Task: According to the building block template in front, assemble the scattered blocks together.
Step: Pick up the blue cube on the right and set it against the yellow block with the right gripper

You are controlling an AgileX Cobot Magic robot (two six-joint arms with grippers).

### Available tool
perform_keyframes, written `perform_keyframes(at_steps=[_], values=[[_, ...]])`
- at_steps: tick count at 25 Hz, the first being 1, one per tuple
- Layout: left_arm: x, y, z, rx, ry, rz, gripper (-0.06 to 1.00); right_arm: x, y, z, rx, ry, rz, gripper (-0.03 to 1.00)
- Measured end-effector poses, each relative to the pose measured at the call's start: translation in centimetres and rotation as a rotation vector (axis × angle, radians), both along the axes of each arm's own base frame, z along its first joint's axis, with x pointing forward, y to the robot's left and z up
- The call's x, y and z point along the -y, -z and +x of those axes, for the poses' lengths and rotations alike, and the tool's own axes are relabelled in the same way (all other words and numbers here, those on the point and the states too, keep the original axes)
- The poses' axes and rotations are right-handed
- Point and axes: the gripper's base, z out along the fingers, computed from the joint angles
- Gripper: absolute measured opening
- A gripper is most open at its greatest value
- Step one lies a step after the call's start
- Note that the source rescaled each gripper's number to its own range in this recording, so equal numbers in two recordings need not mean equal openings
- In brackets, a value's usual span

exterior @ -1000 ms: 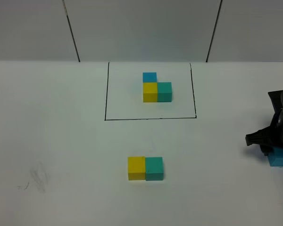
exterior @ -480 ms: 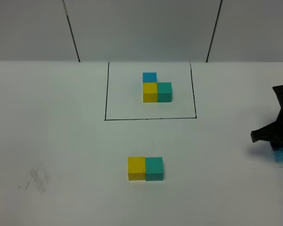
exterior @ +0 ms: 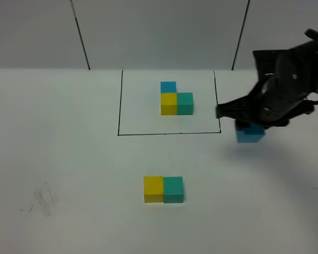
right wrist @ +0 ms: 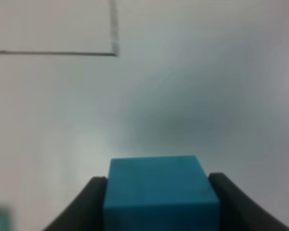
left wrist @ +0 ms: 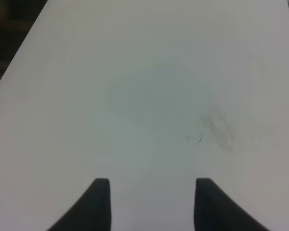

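My right jaws were pinching the blue block, one side pressed on each side of it, and I held it up in the air. It hung just outside the near right corner of the black frame. Inside that frame sat the template: blue behind yellow, and teal-green on yellow's right. My yellow block and my teal-green block were already touching side by side on the surface, in a line that ran left to right. They lay to the left of my blue block and closer to the front. I think the blue block had to go to the spot right behind the yellow block, on its far side, so I would need to move left and a bit forward, then down. My left jaws were spread wide with nothing between them, over a bare bit of surface, so my right arm was the one for this job. One second earlier my right jaws were low at the far right edge. Now they had come up and in toward the middle. The yellow and teal-green pair had not moved.
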Motion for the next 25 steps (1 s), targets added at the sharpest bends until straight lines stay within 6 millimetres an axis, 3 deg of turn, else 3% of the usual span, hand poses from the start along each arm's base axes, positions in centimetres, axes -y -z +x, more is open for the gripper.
perform_keyframes(at_steps=[4,13,18,25], values=[[0.0,0.0,0.0,0.000,0.000,0.000,0.00,-5.1,0.1,0.9,-0.052,-0.049,-0.006,0.02],[0.0,0.0,0.0,0.000,0.000,0.000,0.00,-11.8,1.8,2.6,-0.113,0.028,-0.007,0.02],[0.0,0.0,0.0,0.000,0.000,0.000,0.00,-13.7,3.3,2.3,-0.132,0.070,0.002,0.02],[0.0,0.0,0.0,0.000,0.000,0.000,0.00,-14.6,4.3,2.0,-0.133,0.074,0.002,0.02]])
